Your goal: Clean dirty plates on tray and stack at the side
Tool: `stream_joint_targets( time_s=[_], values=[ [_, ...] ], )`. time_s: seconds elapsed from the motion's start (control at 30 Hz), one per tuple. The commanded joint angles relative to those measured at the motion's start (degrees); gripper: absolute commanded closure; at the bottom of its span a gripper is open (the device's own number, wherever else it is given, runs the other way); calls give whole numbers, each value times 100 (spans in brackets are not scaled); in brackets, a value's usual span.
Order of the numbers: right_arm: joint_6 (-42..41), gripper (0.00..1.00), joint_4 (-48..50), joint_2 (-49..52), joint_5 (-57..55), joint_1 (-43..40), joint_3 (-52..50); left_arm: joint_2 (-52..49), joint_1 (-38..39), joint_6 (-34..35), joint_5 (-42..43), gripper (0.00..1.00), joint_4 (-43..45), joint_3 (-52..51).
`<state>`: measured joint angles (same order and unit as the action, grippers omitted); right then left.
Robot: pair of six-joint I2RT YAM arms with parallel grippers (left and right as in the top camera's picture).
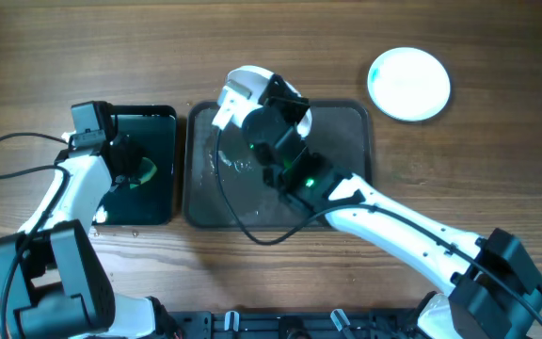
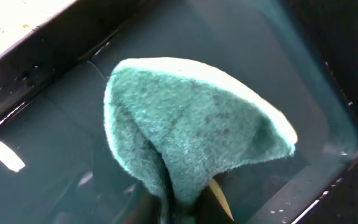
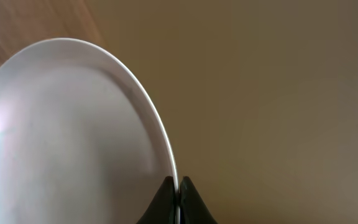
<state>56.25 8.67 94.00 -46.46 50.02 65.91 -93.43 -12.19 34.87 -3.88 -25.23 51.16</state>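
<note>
Right end effector (image 3: 178, 185) has its fingers pressed together on the rim of a round white shallow plate (image 3: 73, 137), and that thin edge pinch is the only grip on it. The plate hangs tilted above the far left part of the large dark grey-brown rectangular tray (image 1: 346, 132), and the face the wrist camera sees looks plain white.

Just beside that tray's left side sits the narrower black tray (image 1: 158, 122). Down inside it, the left end effector (image 2: 182, 200) pinches a folded green sponge (image 2: 191, 118) over a wet floor. Beyond the big tray's far right corner, close beside it, a second white plate (image 1: 408, 84) lies flat on the wooden worktop (image 1: 497, 169). A third plate I can't spot.

Now the danger. My read is that the plate goes to that lone plate next, and a rim-only pinch on wet ware could let it swivel or slip free in transit. Lowered tilted, its edge could strike the resting plate, shove it aside or chip it.
</note>
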Motion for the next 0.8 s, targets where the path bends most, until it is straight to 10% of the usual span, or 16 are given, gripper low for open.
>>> stream_joint_targets(
  time_s=[0.0,0.17,0.4,0.5,0.63,0.77],
  values=[
    [966,96,205,-122,-507,136,138,-197,-31,33,151,62,20,-28],
    [1305,96,332,-122,-531,151,138,-103,-33,31,153,51,7,20],
    [3077,96,1373,-122,-1036,157,138,1029,-31,33,151,0,-293,103],
    [3375,96,1539,-122,-1233,157,138,1257,-31,33,151,0,-286,103],
    [2452,96,1064,-120,-1263,155,120,1235,-31,33,151,0,-286,103],
    [164,96,-1556,-120,1073,-286,120,1237,-31,33,151,0,-289,103]
  ],
)
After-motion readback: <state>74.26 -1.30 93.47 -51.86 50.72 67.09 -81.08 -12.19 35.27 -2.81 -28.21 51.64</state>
